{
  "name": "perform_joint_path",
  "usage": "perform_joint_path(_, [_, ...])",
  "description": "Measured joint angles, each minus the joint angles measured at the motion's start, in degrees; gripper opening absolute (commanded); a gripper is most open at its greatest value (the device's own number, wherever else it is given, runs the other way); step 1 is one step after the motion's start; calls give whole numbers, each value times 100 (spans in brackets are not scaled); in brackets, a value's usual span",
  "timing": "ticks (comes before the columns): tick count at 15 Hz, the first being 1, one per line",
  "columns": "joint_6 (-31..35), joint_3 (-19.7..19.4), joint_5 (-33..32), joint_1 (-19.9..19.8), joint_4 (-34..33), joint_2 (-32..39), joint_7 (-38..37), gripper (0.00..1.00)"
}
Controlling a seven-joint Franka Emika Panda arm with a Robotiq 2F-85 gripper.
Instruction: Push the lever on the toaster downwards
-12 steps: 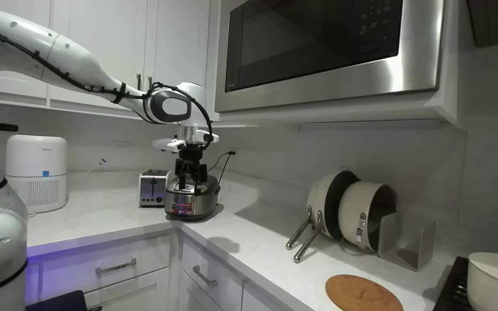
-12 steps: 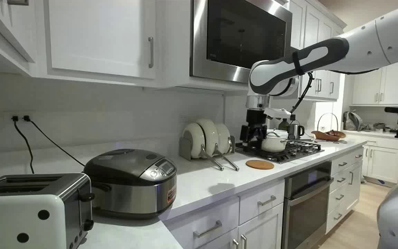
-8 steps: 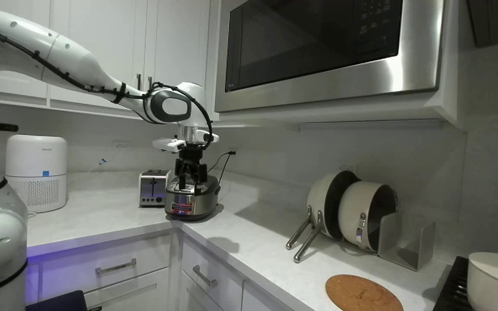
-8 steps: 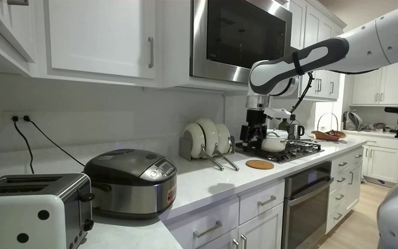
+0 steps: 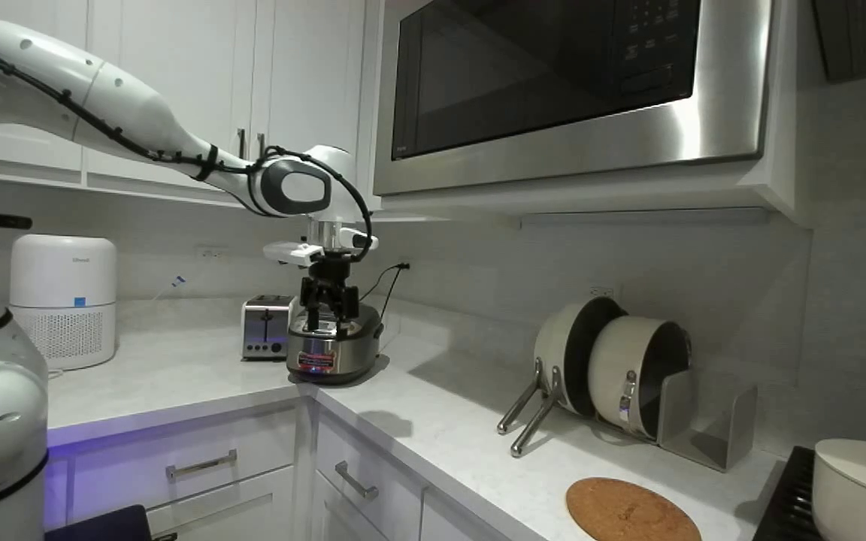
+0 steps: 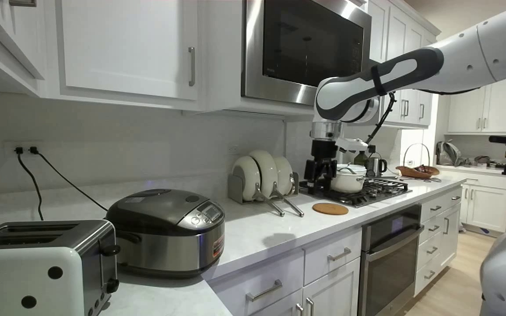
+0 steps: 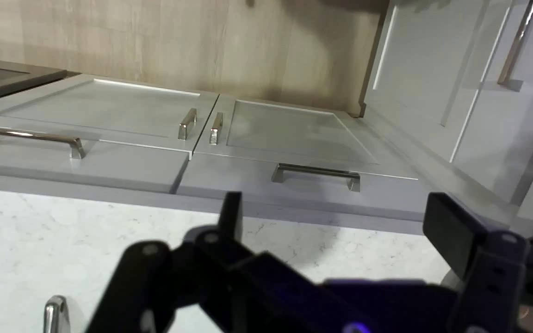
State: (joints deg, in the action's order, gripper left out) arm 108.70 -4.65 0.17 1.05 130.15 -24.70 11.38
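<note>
The toaster [image 6: 44, 267] sits on the counter [image 6: 253, 232], just beside the cooker [image 6: 165, 232], its lever [image 6: 110, 250] up: not yet pressed, I'd judge. The gripper [image 7: 342, 219] hangs well apart from it, fingers [image 7: 454, 229] spread wide, holding nothing. It has just edged slightly toward the toaster's side; the toaster hasn't stirred. To me that's the approach barely begun, most of the reach and the whole push left.

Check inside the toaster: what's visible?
In an exterior view, the toaster has two dark slots on top, with nothing poking out. Deeper inside is covered from this angle; can't tell.
</note>
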Motion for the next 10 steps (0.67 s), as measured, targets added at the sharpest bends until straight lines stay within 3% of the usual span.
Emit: perform_joint_path(10, [2, 137, 523, 705, 252, -8, 1199, 100])
